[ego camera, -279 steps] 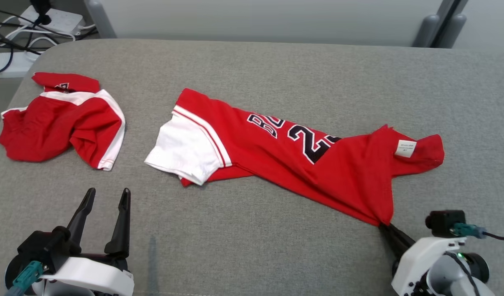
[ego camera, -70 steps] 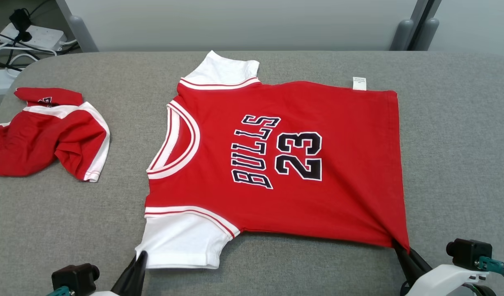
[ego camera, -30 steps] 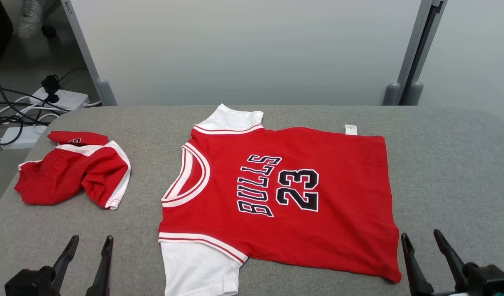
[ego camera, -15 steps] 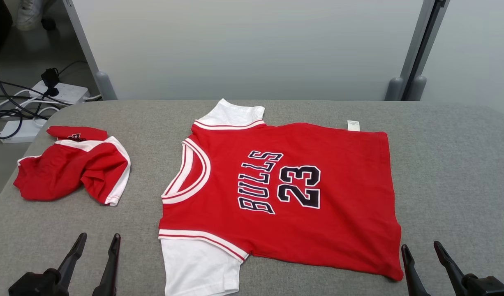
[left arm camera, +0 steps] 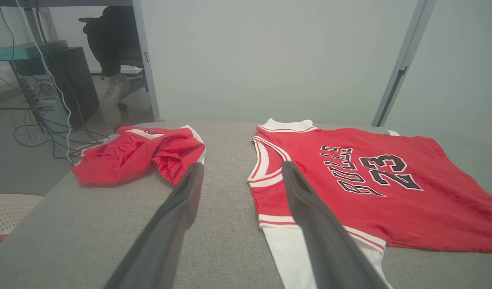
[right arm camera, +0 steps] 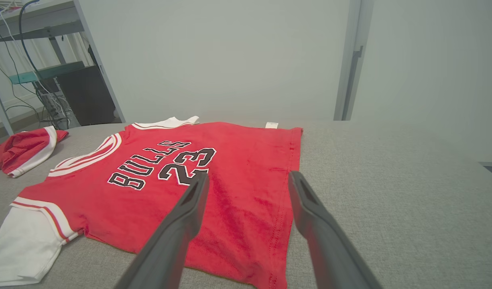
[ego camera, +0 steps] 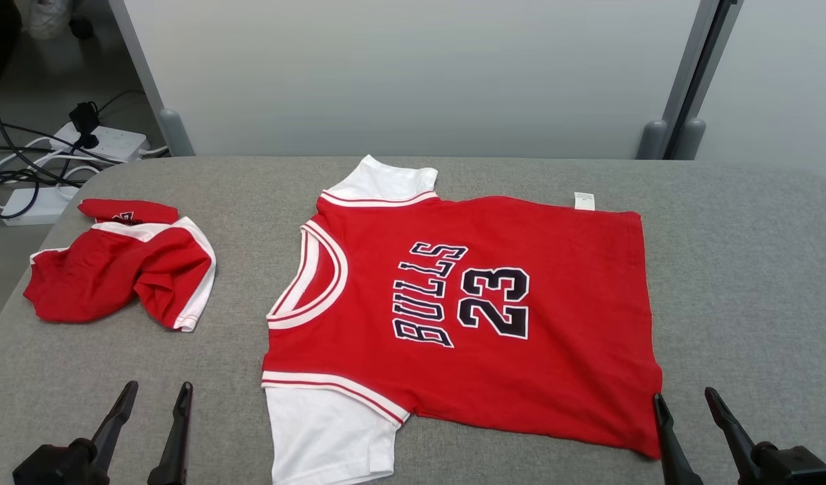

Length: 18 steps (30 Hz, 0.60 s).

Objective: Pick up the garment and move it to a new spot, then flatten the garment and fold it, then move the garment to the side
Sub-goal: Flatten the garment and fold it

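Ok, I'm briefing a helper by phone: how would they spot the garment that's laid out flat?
On the grey padded table, look to the middle. The jersey lies spread flat there, red with white sleeves and BULLS 23 in black. Its neighbour at the left end, the other red garment, is a crumpled heap.

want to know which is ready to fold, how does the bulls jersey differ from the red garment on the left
The jersey lies spread flat; the left garment is bunched in a heap. The jersey shows BULLS 23 lettering; the left garment's print is mostly hidden. Both are red with white trim, lying on the grey table.
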Motion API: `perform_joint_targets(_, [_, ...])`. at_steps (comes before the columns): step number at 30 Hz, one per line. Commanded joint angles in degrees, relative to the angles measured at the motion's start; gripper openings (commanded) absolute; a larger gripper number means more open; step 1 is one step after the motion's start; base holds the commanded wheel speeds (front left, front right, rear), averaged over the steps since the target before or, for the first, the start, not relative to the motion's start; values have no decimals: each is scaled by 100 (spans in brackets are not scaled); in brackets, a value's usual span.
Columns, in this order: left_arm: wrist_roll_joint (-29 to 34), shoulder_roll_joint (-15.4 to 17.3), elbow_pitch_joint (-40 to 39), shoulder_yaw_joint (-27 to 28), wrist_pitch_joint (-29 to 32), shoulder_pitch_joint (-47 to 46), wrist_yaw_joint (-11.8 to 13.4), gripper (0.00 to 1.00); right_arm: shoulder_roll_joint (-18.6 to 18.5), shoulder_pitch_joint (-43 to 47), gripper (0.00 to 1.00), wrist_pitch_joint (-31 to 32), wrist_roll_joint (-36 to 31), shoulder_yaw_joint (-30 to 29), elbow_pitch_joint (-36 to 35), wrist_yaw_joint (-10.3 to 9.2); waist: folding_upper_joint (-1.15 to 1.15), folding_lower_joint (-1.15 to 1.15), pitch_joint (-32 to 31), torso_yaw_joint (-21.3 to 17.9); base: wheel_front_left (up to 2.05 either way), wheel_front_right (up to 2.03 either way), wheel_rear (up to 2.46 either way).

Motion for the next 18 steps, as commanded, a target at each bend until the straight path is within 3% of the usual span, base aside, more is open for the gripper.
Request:
perform_joint_targets(1, [71,104,-89,251,-76,-360,-28,100,-69,-250,100,-118,13,136,-97,26,0,0,12,4,0,0,0])
perform_joint_targets(10, [-89,-274,125,-70,194,-551,-64,100,-53,-364,100,82,71,150,158,26,0,0,479,-33,0,0,0])
perform_joint_targets(18, [-492,-640,1052,-403,490,-808,-576,100,-49,-629,100,77,42,117,787,26,0,0,1058,-94,0,0,0])
